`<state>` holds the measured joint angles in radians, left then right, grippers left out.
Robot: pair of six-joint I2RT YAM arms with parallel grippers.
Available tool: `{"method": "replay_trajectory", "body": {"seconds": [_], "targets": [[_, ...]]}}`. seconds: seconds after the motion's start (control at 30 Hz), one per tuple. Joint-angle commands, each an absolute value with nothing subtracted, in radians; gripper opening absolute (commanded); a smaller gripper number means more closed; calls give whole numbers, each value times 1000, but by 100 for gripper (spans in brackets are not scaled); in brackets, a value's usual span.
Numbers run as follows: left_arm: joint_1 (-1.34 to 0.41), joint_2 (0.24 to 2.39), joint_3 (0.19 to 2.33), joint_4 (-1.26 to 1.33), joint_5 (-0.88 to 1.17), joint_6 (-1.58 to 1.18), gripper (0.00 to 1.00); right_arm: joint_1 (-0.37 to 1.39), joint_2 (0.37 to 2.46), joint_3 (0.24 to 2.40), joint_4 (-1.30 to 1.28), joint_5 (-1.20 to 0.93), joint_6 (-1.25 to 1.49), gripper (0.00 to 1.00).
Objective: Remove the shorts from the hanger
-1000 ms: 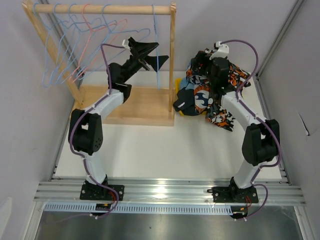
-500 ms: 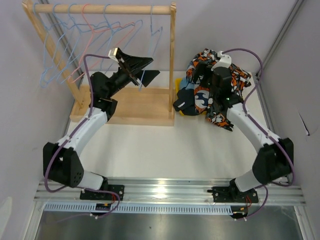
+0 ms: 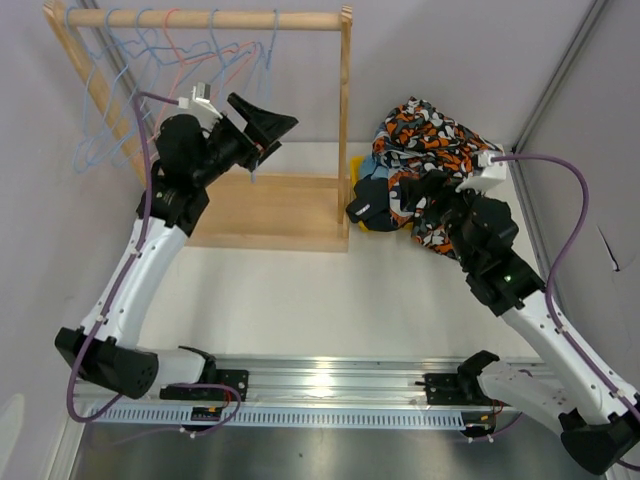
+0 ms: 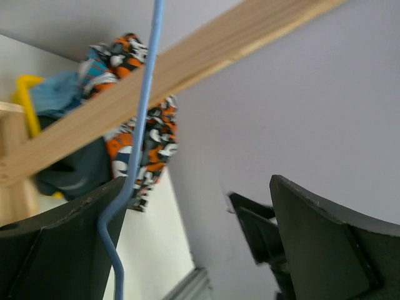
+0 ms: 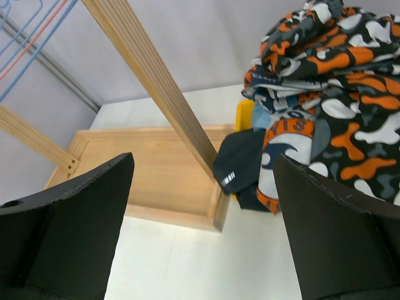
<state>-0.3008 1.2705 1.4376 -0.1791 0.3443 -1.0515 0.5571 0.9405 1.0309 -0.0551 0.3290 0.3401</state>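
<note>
Top external: my left end effector (image 3: pixel 272 135) is spread wide and empty, up inside the wooden rack (image 3: pixel 345 120) just under its rail. The bare wire hangers (image 3: pixel 180 55) bunch above and behind it. A blue hanger (image 3: pixel 268 45) drops right at its fingers. My right end effector (image 3: pixel 432 200), equally spread and empty, points into the shorts (image 3: pixel 430 130). They lie heaped on the white tabletop (image 3: pixel 300 290) just past the rack's end post, none on a hanger.

Left wrist: the blue hanger's wire (image 4: pixel 139 137) crosses the tip of one finger (image 4: pixel 62 244); whether it touches, I cannot tell. Beyond my fingers the rack's end post slants across, partly blocking the heap behind it: the blotch-print pair (image 4: pixel 156 134), the light blue pair (image 4: pixel 56 94) and the dark grey pair (image 4: pixel 75 172).

Right wrist: the rack's post (image 5: pixel 156 81) rises straight ahead between my open fingers, with its base board (image 5: pixel 150 181) ahead-left. The heap is ahead-right. The dark grey pair (image 5: pixel 240 165) lies nearest, against the post's foot, with a small white tag (image 5: pixel 228 178) too small to read. An orange band (image 5: pixel 287 128) beside it carries white lettering, folded so I cannot read a whole word.
</note>
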Motion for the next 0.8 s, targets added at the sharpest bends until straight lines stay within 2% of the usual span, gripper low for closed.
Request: {"method": "replay_trajectory", "body": {"seconds": [0.0, 0.23, 0.5, 0.77], "targets": [[-296, 1348, 1529, -354, 262, -868, 99, 569, 878, 999, -135, 368, 356, 99], [-296, 1492, 1626, -296, 301, -838, 99, 577, 790, 960, -202, 377, 371, 99], [-301, 1451, 1746, -483, 130, -704, 99, 597, 710, 949, -285, 391, 394, 100], [-348, 1230, 1593, -508, -9, -580, 99, 617, 618, 1040, -272, 48, 371, 99]]}}
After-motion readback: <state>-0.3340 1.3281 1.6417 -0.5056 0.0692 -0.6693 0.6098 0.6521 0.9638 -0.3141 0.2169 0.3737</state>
